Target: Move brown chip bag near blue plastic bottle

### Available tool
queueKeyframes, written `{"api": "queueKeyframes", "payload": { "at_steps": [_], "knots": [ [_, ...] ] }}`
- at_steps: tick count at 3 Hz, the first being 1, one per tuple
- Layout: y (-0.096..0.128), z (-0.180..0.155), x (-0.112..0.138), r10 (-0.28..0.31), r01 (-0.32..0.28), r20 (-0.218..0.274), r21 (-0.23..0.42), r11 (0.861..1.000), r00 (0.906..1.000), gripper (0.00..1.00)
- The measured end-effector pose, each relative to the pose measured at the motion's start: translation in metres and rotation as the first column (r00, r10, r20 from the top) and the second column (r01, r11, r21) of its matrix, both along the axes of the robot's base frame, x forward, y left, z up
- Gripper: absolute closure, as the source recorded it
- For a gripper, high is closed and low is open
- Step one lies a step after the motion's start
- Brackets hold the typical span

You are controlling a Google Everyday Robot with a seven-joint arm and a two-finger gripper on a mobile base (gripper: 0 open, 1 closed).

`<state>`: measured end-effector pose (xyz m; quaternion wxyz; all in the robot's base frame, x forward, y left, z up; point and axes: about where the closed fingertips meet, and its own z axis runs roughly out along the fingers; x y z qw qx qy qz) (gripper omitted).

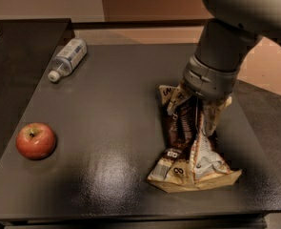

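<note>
The brown chip bag (184, 149) lies crumpled on the right part of the dark table (116, 94), its tan bottom edge toward the front. My gripper (195, 111) comes down from the upper right onto the bag's far end, and its fingers (215, 117) are closing on it. The bag's lower end rests on the table. The blue plastic bottle (68, 57) lies on its side at the far left of the table, white cap pointing toward the front left, well away from the bag.
A red apple (35, 140) sits at the front left of the table. A second dark surface (16, 56) adjoins the table on the left. The table's right edge runs close to the bag.
</note>
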<state>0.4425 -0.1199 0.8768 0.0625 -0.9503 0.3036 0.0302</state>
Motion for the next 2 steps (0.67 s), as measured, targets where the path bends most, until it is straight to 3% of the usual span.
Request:
{"api": "queueKeyframes", "payload": {
  "at_steps": [1, 2],
  "knots": [
    [0.012, 0.012, 0.013, -0.011, 0.011, 0.046, 0.017, 1.000, 0.9989, 0.87],
    [0.032, 0.025, 0.033, -0.002, -0.002, 0.099, 0.045, 0.999, 0.9951, 1.00]
  ]
}}
